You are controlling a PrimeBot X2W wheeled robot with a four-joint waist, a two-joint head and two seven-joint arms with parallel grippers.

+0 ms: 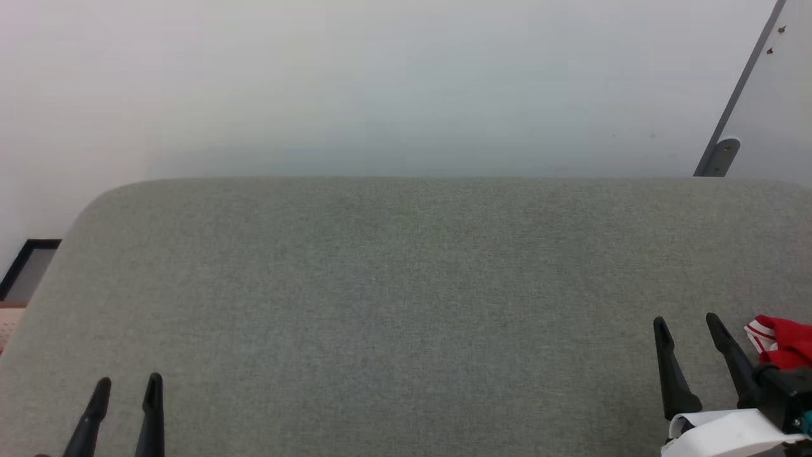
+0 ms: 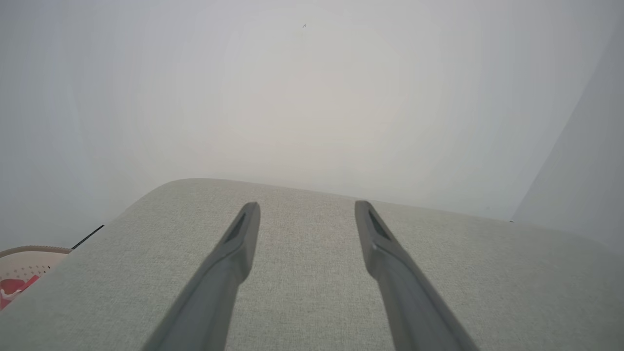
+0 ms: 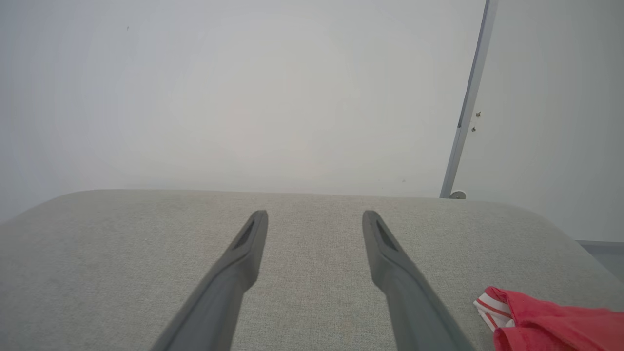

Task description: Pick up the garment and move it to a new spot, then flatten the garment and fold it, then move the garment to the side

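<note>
A bunched edge of the red garment (image 1: 786, 343) with red-and-white striped trim lies at the right edge of the grey padded surface (image 1: 406, 285). In the right wrist view the garment (image 3: 551, 321) sits at the bottom right, just right of my right finger. My right gripper (image 1: 688, 327) stands open above the surface, close to the left of the garment and apart from it, with nothing between its fingers (image 3: 390, 253). Over the lower left of the surface, my left gripper (image 1: 130, 387) is open and empty too, fingers (image 2: 239, 243) spread wide.
A beige perforated basket (image 2: 29, 261) holding red-and-white cloth stands beyond the surface's left edge. A pale wall rises behind the surface. A grey slanted bar (image 1: 736, 101) with a bracket stands at the back right.
</note>
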